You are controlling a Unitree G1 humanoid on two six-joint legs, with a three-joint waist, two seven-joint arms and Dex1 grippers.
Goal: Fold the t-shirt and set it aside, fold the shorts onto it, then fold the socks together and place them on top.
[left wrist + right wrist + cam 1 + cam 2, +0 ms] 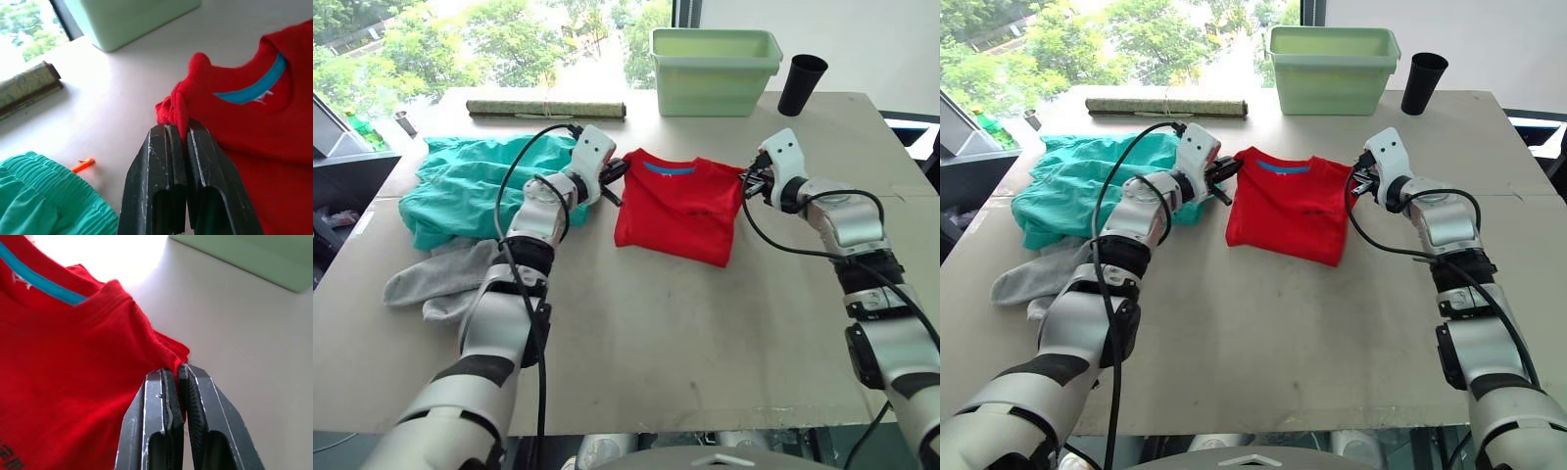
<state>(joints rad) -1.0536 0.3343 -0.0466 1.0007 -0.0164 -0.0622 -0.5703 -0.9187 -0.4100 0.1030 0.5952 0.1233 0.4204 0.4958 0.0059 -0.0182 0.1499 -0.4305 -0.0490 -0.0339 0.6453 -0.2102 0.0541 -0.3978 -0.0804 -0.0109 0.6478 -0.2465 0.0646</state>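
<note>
Lying left of the left fingers (615, 174): socks (435, 277), shorts (460, 186). Pinching the t-shirt (680, 204) at its 2 shoulder corners, left fingers and right fingers (751, 179) both clamping red cloth, t-shirt sitting between them on the table (705, 323).

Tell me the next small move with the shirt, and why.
Probably open both grippers and let go of the t-shirt where it lies. It already lies folded compact, the left gripper shut on one shoulder corner and the right gripper on the other, while the shorts and socks wait unfolded.
</note>
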